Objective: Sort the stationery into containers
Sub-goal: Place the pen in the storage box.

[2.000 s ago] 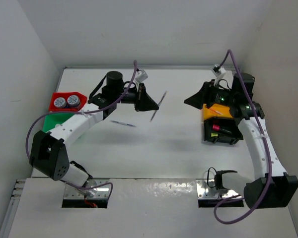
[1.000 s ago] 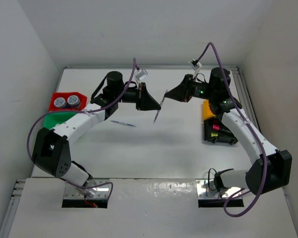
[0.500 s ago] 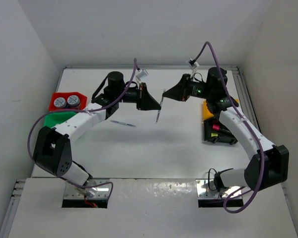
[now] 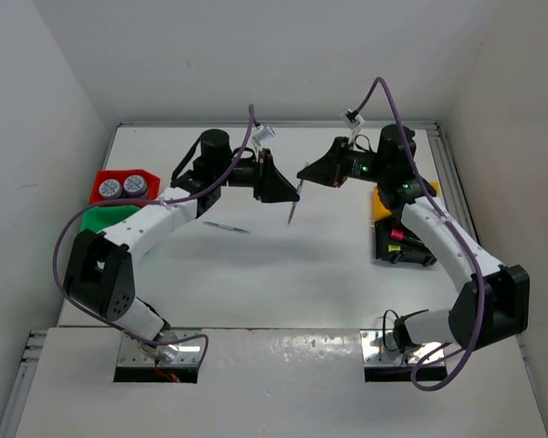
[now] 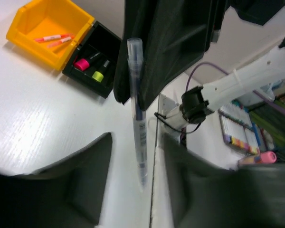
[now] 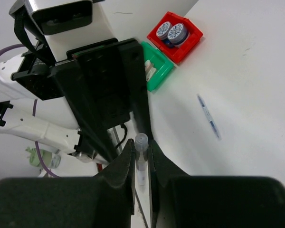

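hanging from the clenched right claw (image 6: 141,142), grey pen (image 5: 138,128) loose inside the parted left claw (image 5: 137,142)

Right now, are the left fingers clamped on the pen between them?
No, the left fingers stand apart with a gap on each side of the pen, which the right fingers pinch.

Grey pen (image 5: 138,118) upright between parted fingers (image 5: 85,161) of left tool (image 5: 136,137); yellow bin (image 5: 28,35) beyond
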You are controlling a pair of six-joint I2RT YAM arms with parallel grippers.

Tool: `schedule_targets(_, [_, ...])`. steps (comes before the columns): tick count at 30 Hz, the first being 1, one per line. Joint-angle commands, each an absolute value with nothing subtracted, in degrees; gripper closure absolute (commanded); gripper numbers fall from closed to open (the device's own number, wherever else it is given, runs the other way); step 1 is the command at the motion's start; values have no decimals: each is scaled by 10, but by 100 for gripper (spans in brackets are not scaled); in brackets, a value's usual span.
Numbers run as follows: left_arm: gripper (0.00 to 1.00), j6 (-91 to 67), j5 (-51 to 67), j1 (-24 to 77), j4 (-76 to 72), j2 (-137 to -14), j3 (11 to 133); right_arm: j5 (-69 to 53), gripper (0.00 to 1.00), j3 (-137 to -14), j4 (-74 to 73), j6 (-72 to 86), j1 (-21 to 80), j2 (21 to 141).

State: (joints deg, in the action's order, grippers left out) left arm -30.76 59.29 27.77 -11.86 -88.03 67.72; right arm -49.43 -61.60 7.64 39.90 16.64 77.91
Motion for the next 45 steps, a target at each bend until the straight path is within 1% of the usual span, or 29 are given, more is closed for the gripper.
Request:
schedule_targets(1, [41,-293,570,278,-119,-875,703,-494,100,-626,73,378,171,778])
schedule_targets(2, [32,-283,558,273,-83,-872,708,-495,100,-645,22,330,171,779])
schedule_targets(3, [17,-259,544,264,-62,-868,712,-491,100,-662,-21,288,169,778])
schedule_targets(4, [7,-239,515,259,-9,-868,725,-483,100,-703,-113,190,167,780])
schedule_targets(5, [5,-196,502,244,28,-868,734,-474,100,-724,-160,135,166,784])
schedule_targets(6, [3,-172,467,237,53,-869,743,-449,100,-749,-217,71,161,788])
schedule_targets(7, [3,-151,436,231,106,-869,761,-428,100,-799,-269,-51,158,796])
schedule_targets(8, [2,-104,404,222,134,-870,771,-408,100,-818,-359,-99,154,810])
schedule_targets(9, [2,-80,337,219,178,-870,781,-369,100,-836,-395,-178,142,816])
schedule_targets(11, [0,-26,284,216,213,-872,805,-339,100,-855,-445,-240,119,823])
schedule_targets(12, [0,-12,244,215,245,-879,816,-314,100,-855,-457,-303,94,825])
schedule_targets(15, [0,16,176,217,292,-896,844,-254,100,-844,-490,-405,50,839])
schedule_targets(16, [0,18,164,217,300,-900,849,-244,100,-835,-497,-461,36,845])
schedule_targets(18, [0,22,149,216,310,-907,845,-223,100,-823,-485,-503,2,866])
schedule_targets(20, [0,24,140,217,305,-904,837,-215,100,-816,-441,-517,-47,878])
schedule_targets(23, [0,28,140,216,298,-899,828,-212,100,-820,-411,-543,-82,911])
schedule_targets(26, [0,33,144,216,294,-896,816,-201,100,-821,-389,-587,-96,945])
schedule_targets(31, [0,38,141,212,291,-896,802,-181,100,-883,-443,-625,-103,1029])
schedule_targets(34, [0,40,114,206,290,-900,795,-168,98,-869,-432,-636,-106,1044])
schedule_targets(36, [0,48,97,200,292,-906,790,-152,88,-846,-411,-644,-106,1045])
schedule_targets(37, [0,54,91,198,293,-912,789,-148,78,-841,-409,-646,-106,1049])
schedule_targets(40, [0,117,89,189,302,-933,803,-146,66,-846,-408,-622,-107,1052])
schedule_targets(41, [1,142,99,188,328,-943,822,-155,61,-866,-412,-592,-108,1049])
schedule_targets(45, [5,294,110,185,413,-1005,888,-228,53,-913,-455,-508,-108,1027])
